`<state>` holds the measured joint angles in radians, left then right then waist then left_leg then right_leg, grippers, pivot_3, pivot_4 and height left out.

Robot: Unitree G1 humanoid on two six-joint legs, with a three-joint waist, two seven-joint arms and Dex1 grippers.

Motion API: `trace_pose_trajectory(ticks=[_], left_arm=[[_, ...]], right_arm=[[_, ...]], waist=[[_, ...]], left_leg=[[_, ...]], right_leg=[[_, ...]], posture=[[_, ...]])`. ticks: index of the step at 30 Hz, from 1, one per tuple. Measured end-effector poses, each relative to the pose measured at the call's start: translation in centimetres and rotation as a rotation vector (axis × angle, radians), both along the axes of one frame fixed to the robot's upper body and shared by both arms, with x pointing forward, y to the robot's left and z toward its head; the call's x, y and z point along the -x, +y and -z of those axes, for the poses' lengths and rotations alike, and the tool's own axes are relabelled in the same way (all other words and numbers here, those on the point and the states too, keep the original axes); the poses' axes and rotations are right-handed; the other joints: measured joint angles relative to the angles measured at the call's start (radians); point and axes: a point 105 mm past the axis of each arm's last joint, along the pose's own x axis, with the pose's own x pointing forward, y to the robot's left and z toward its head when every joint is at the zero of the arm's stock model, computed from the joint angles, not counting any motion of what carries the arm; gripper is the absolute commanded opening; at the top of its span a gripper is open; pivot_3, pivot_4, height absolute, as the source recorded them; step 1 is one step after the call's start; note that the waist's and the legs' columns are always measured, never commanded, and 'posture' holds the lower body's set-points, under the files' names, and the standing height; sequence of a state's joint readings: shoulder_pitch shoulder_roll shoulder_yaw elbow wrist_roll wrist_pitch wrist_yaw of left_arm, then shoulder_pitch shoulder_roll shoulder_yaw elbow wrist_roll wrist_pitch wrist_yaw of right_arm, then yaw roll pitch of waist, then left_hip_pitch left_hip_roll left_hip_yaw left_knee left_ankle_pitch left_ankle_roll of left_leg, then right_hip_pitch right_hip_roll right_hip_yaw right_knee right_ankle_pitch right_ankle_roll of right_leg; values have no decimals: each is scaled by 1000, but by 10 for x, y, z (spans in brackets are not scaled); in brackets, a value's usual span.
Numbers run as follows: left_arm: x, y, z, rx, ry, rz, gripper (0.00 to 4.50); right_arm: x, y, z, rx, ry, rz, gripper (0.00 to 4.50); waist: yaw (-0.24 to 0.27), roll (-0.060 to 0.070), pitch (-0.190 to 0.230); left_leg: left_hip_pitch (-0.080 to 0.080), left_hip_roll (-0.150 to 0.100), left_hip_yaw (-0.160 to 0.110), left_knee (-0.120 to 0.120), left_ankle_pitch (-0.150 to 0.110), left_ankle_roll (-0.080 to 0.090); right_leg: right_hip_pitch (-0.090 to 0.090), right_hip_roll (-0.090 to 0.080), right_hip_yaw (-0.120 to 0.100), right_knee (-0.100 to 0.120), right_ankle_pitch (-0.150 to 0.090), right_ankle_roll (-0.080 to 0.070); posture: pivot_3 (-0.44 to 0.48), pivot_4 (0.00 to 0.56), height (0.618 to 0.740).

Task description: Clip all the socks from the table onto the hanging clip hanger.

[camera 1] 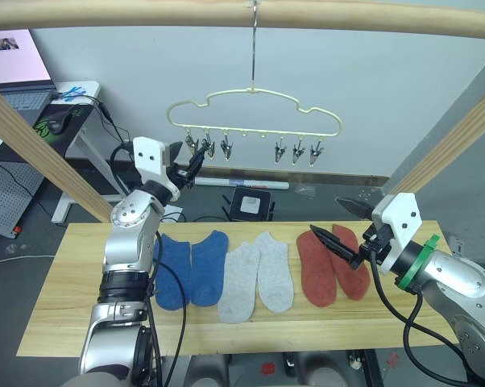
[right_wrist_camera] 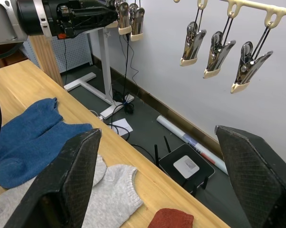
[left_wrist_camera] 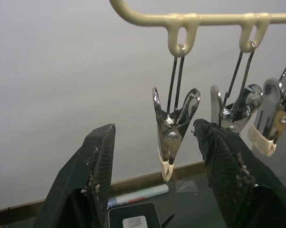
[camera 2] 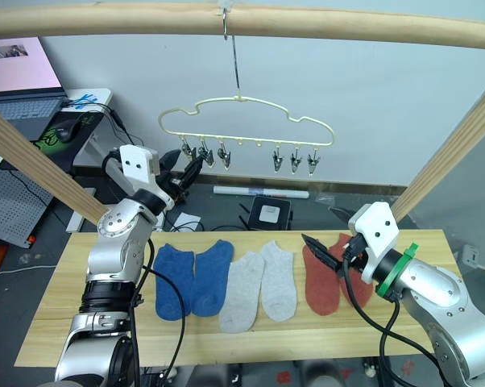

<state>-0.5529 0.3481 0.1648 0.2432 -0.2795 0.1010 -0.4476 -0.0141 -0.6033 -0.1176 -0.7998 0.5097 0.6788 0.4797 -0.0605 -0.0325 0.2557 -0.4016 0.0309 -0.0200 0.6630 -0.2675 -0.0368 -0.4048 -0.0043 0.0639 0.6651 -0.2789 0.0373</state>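
The left gripper (camera 1: 192,166) is up at the clip hanger (camera 1: 254,109), spread around its end clip (left_wrist_camera: 173,133), seemingly to squeeze it open. The right gripper (camera 1: 339,227) hovers spread over the rust-red socks (camera 1: 331,264) near the table's (camera 1: 73,266) right end, ready to pick one.

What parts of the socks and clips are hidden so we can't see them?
- Blue socks: the left arm covers one's edge in the head views.
- Rust-red socks: the right gripper overlaps their tops.
- Clip hanger: cut off by the left wrist view's edges.
- Left gripper: whether a finger touches the clip is unclear.
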Motion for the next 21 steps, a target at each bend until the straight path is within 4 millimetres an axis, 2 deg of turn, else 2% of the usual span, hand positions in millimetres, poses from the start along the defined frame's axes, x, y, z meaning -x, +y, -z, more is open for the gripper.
trace_pose_trajectory(ticks=[9,21], left_arm=[[-2,-6,-9,34,-23,24,2834],[-3,-6,-11,45,-18,22,2834]], right_arm=[[-1,0,-2,1,-10,0,3997],[-2,1,-4,2,-17,5,3997]], waist=[[0,0,0],[0,0,0]], left_leg=[[0,0,0,0,0,0],[0,0,0,0,0,0]], right_leg=[[0,0,0,0,0,0],[0,0,0,0,0,0]], posture=[[-145,266,740],[-146,264,740]])
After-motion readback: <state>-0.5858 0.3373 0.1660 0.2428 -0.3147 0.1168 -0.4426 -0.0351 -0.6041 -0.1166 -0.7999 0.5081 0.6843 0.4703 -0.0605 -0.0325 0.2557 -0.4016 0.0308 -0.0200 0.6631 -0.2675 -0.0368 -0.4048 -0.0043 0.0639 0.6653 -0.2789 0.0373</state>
